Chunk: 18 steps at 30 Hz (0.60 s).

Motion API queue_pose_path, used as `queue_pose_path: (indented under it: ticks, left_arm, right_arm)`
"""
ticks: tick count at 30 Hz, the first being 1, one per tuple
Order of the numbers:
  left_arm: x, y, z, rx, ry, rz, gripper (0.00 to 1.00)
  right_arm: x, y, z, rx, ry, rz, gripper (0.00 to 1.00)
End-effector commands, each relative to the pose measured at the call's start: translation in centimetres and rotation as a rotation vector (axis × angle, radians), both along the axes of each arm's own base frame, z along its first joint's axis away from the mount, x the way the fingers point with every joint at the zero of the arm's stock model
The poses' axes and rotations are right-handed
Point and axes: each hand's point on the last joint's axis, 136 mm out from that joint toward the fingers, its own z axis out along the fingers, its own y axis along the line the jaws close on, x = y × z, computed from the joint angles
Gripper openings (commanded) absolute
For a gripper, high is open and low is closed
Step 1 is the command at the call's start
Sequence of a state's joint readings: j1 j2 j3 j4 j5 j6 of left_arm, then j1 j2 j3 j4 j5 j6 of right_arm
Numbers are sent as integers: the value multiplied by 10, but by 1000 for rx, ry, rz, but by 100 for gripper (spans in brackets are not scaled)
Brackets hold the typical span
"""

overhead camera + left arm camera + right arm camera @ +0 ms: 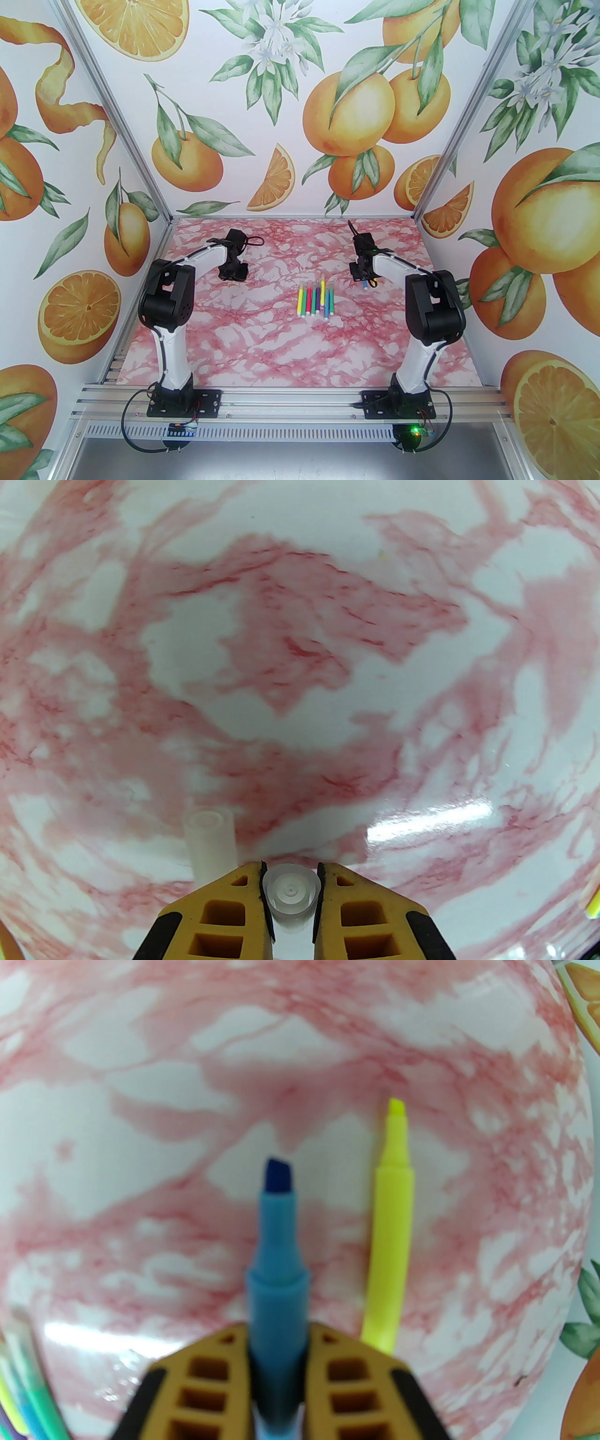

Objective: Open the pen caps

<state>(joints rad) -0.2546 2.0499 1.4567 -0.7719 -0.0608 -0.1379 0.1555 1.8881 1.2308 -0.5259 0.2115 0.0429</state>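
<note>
No print I can read. The pen barrels are too small from above and blurred up close, so no brand or label comes through.

Left gripper [290, 866]: clamped tight on a clear cap [291, 897]. The cap sits end-on to the wrist camera and its back half is buried between the fingers. From above, the gripper [233, 273] hangs over the far-left part of the table [262, 337].

Loose cap [210, 841]: also clear, lying on the table just left of the left gripper. Its near end is hidden behind the left finger, so I can't tell whether they touch. It's pale on a pale patch, so its outline is faint.

Right gripper [279, 1330]: shut on the blue pen [276, 1260]. The pen is uncapped, with its dark chisel tip pointing away from the wrist and the rear barrel hidden between the fingers. From above, it hangs over the far-right part of the table, with a short blue stub poking out underneath [366, 283].

Yellow pen [391, 1241]: uncapped, lying flat on the table just right of the blue pen and apart from it. Its lower end is cut off by the right finger.

Pens [316, 300]: a tight row near mid-table, slightly right of centre and well off every edge, running near to far. There are roughly eight, but they're hard to count. Whether they're capped is too small to tell. In the right wrist view a bunch of them [23, 1382] is cut off at the bottom-left corner and blurred.
</note>
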Motion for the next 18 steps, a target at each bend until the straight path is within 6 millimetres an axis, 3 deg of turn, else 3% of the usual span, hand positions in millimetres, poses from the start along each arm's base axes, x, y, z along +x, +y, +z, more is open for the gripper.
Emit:
queue_pose_path:
  ticks: [1,14,18]
  left_arm:
    - [4,5,-4,23,15,-1,7]
    - [3,13,-8,54,29,9,15]
    - [2,13,-5,37,22,20,26]
  right_arm:
    - [3,-10,-1,-36,12,-13,0]
    - [9,-18,-8,-71,29,-13,0]
    - [13,-22,-13,-77,38,-13,1]
